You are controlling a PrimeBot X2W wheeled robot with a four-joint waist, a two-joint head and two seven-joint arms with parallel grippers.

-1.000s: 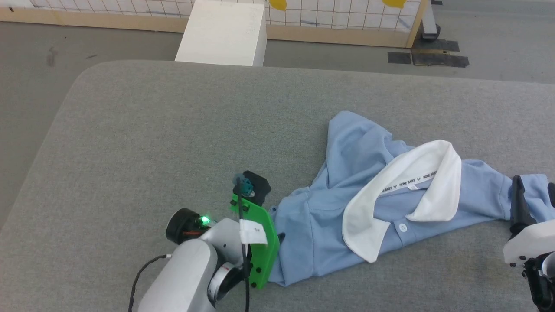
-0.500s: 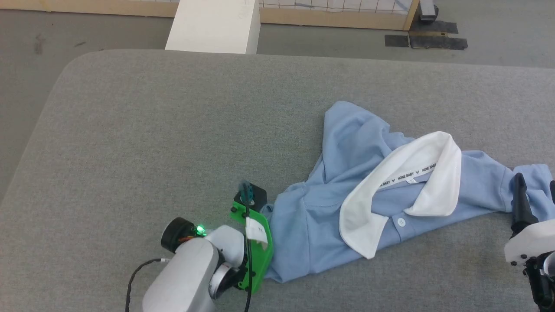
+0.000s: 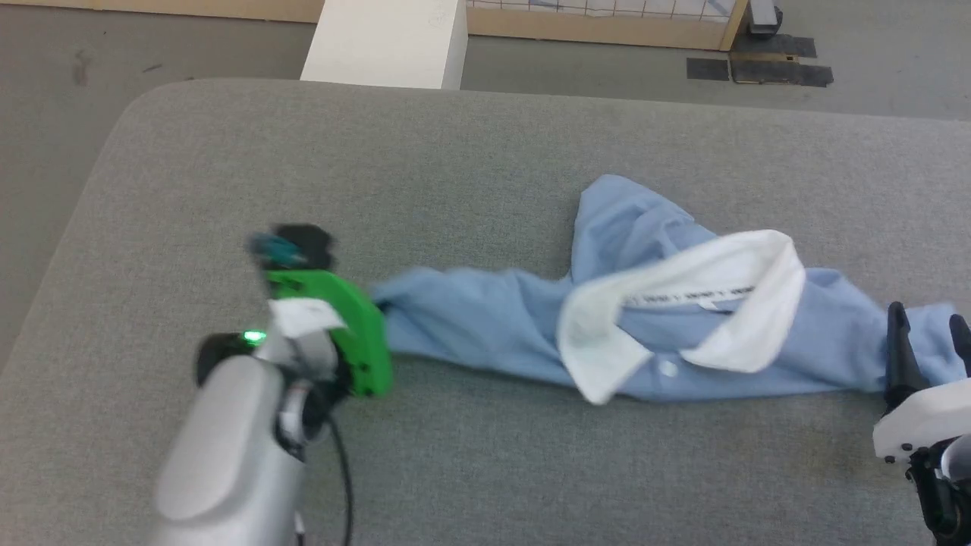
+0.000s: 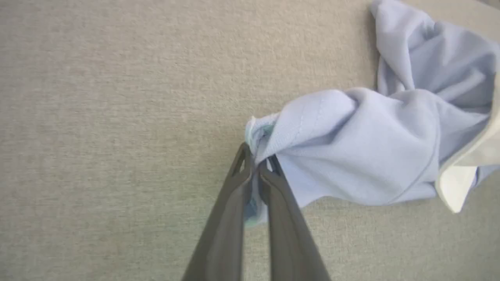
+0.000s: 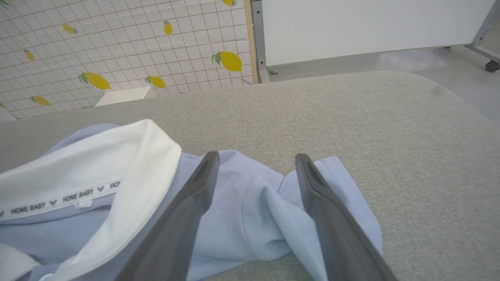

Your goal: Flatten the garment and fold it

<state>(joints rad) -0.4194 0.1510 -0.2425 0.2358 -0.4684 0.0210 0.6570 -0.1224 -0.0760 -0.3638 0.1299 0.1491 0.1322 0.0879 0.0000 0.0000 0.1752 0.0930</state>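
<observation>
On the grey table [image 3: 455, 152], garment [image 3: 485, 318] pinched
Left gripper [image 4: 258, 166] is clenched on its bunched edge, head view blurred; right gripper [image 5: 258, 157] is held wide, partly cut off.

Grey fabric tabletop [image 3: 485, 152] spreads wide. Twelve o'clock: a white block [image 3: 387, 42] on the grey floor [image 3: 76, 45]. One o'clock: dark floor patches [image 3: 758, 70]. Lemon-print tiled panel [image 5: 97, 58] beyond.
</observation>
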